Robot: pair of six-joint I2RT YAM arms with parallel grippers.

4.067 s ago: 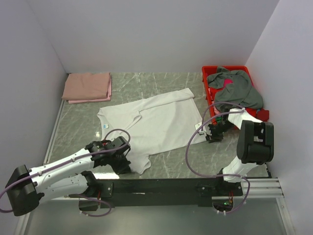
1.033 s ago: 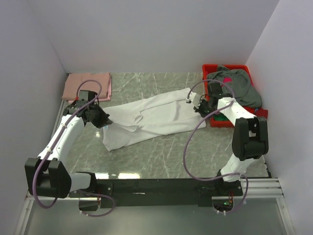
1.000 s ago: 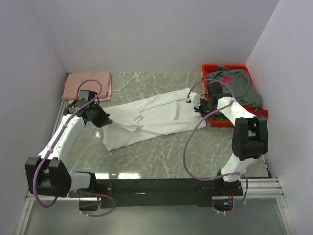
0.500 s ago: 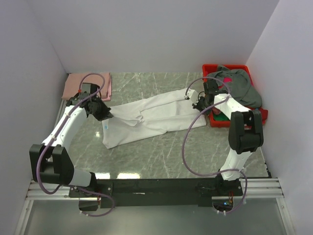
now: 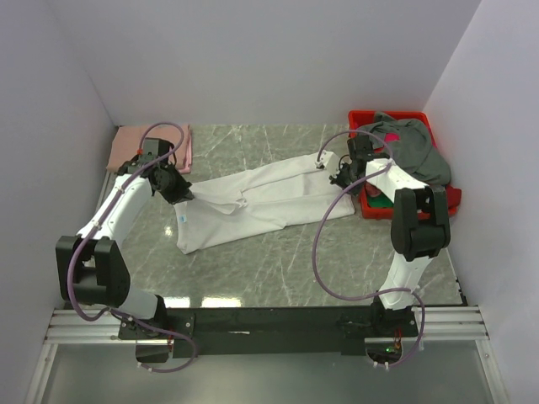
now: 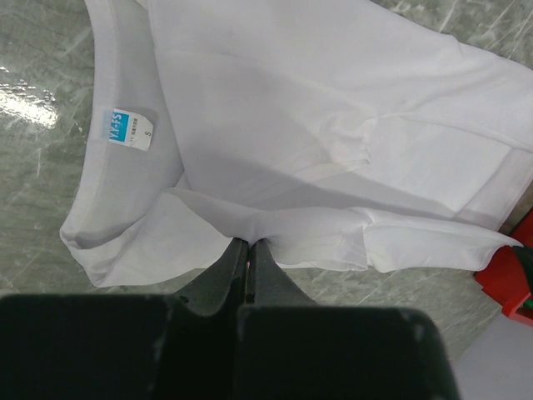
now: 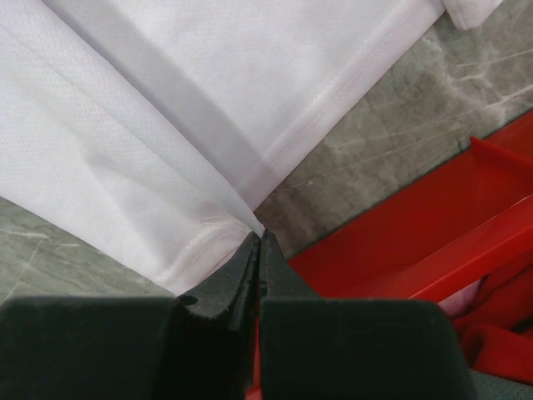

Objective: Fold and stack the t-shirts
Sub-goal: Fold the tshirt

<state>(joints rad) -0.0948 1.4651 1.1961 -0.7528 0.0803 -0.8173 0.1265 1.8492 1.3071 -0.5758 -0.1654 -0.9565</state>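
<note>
Top external, grey t-shirt (image 5: 414,153) half-covering red bin (image 5: 360,119)

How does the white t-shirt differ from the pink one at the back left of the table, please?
The white t-shirt lies long and loosely doubled across mid-table; the pink t-shirt is a compact folded rectangle in the corner. The left gripper and right gripper each pinch the white one's edge; nothing holds the pink one. Both rest on the table.

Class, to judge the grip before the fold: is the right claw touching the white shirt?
Touching. The right wrist view shows the right claw shut on a pinched edge of the white shirt.
</note>
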